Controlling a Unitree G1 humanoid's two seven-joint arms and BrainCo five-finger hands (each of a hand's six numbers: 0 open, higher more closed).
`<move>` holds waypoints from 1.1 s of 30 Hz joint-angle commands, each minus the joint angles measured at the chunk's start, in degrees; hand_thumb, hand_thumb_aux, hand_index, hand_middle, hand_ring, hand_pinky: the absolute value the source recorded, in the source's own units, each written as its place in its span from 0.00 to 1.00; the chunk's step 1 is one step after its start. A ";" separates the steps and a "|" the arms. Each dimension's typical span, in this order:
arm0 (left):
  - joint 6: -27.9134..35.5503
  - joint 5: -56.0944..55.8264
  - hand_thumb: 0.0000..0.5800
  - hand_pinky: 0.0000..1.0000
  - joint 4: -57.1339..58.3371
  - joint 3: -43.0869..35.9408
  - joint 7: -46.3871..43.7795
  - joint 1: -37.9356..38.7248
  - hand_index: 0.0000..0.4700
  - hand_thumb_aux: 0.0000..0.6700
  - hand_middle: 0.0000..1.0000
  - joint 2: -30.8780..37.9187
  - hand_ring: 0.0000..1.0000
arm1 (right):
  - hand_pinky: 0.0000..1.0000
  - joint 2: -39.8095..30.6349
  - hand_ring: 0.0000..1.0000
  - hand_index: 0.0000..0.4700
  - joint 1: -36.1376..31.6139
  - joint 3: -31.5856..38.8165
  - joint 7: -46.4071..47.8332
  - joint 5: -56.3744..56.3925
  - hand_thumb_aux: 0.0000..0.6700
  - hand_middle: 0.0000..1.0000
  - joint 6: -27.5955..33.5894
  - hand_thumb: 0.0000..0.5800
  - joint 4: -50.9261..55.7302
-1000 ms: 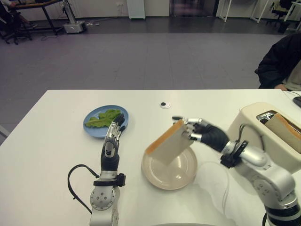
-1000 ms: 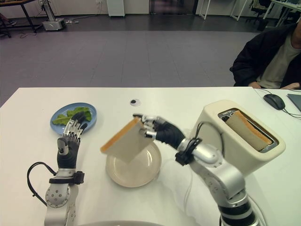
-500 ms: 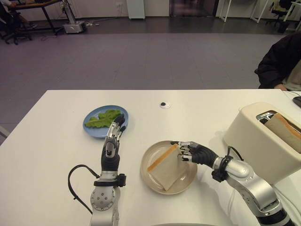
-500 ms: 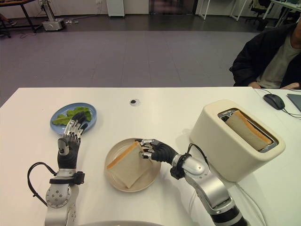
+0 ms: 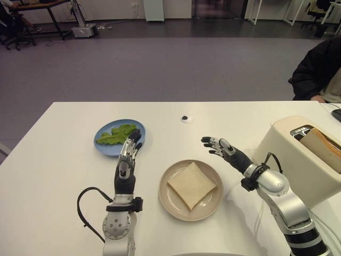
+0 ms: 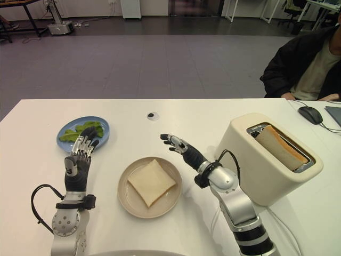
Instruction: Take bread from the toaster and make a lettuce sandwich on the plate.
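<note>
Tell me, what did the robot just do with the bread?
The right hand lowered the bread slice flat onto the beige plate, let go, then lifted away open. The left hand, the lettuce on the blue plate and the second slice in the toaster stayed put.

White tabletop (image 5: pixel 53 160), matte, spans the near field. One small black round fitting (image 5: pixel 185 118) sits in a white ring on it near the far edge, about midway across. A dark computer mouse (image 6: pixel 310 114) lies at the far right corner, with a dark flat item (image 6: pixel 335 114) just beside it, cut by the frame edge. Grey floor (image 5: pixel 160 69) lies beyond. A grey wheeled base (image 5: pixel 84 30) stands on it at far left, near a dark desk (image 5: pixel 37 6).
</note>
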 commanded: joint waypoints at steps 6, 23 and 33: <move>2.79 0.88 0.00 0.00 -0.41 2.58 -0.36 -2.45 0.00 0.00 0.00 2.93 0.00 | 0.00 4.34 0.00 0.00 -0.01 -4.38 -2.30 -1.41 0.00 0.00 -10.51 0.00 -4.35; 10.47 43.40 0.00 0.00 72.61 -11.36 11.50 -62.42 0.00 0.00 0.00 39.22 0.00 | 0.00 16.56 0.00 0.00 14.44 -3.00 -8.02 -0.15 0.00 0.00 -20.66 0.00 -5.14; 11.68 49.60 0.67 0.00 94.35 -24.54 12.09 -69.86 0.42 0.42 0.00 35.84 0.00 | 0.00 17.40 0.00 0.00 15.56 -2.37 -8.91 -1.26 0.00 0.00 -21.85 0.00 -4.41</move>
